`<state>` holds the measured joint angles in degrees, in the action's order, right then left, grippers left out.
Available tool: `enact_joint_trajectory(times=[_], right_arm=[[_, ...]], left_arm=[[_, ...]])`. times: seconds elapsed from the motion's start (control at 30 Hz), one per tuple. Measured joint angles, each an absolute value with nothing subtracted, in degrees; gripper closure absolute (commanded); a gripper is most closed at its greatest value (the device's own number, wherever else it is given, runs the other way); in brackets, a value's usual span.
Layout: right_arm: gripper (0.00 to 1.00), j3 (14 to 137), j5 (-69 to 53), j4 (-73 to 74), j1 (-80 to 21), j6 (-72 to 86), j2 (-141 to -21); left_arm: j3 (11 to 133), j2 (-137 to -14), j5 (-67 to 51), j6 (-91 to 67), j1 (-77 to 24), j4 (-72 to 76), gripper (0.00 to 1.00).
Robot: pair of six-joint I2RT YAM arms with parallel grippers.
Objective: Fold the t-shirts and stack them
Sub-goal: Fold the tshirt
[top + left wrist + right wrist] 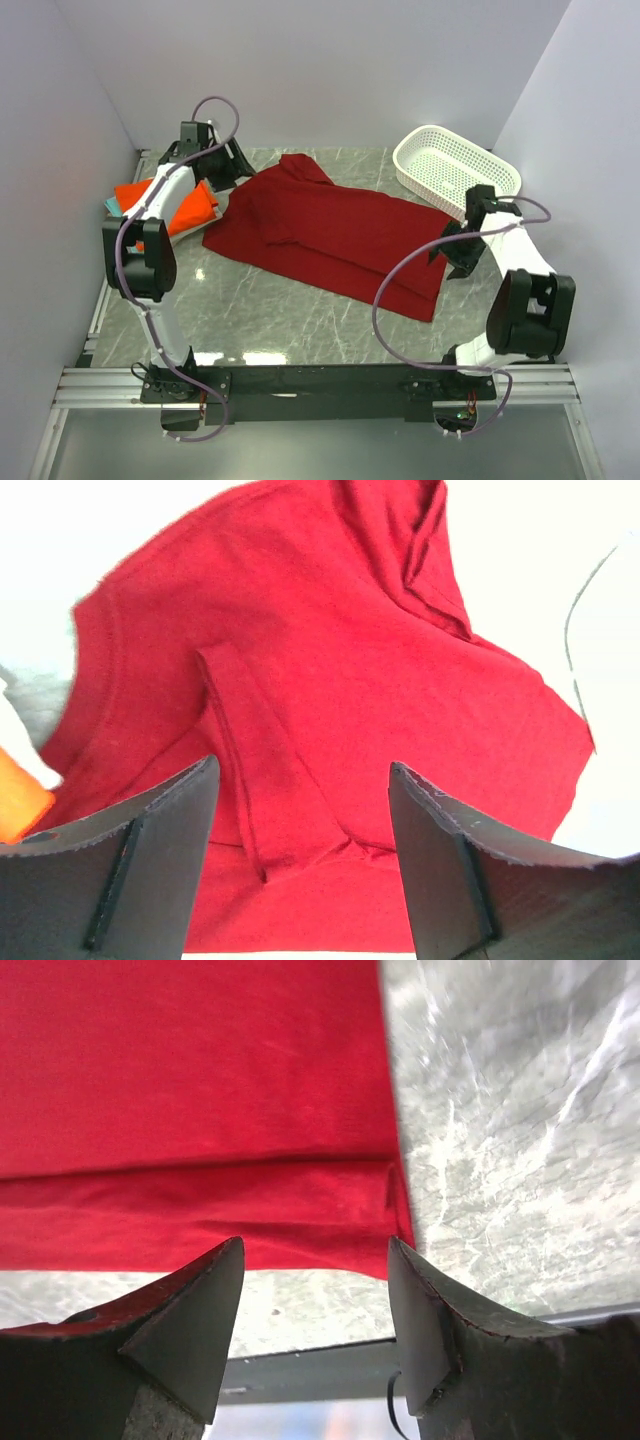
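Dark crimson cloth t-shirt (330, 235): centre of frame, flat on grey marbled desk (300, 310), partly folded, creased. Bright orange cloth t-shirt (197, 207): left of frame, under left arm, teal cloth edge (108, 207) beside it. Left pincer (300, 770): spread, pinching nothing, above crimson shirt's upper-left end. Right pincer (315, 1245): spread, empty, over shirt's right-hand corner. White perforated plastic basket (455, 170): upper right.

Crimson t-shirt (330, 235) lies half-folded mid-table; orange t-shirt (195, 207) far left.
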<state>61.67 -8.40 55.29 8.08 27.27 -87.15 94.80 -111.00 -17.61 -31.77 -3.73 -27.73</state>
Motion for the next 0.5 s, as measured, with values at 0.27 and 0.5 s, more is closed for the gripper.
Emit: enact_joint_trajectory(times=[0.27, 0.5], right_arm=[[0.38, 62.06, -9.58, 54.87, 2.70, 27.29, -77.97], [0.39, 59.42, -11.16, 52.66, -10.55, 30.63, -82.50]], left_arm=[[82.87, -104.20, -18.26, -32.84, -7.18, -24.12, 0.26], [71.53, -103.18, -18.04, -33.74, -7.99, -22.94, 0.25]])
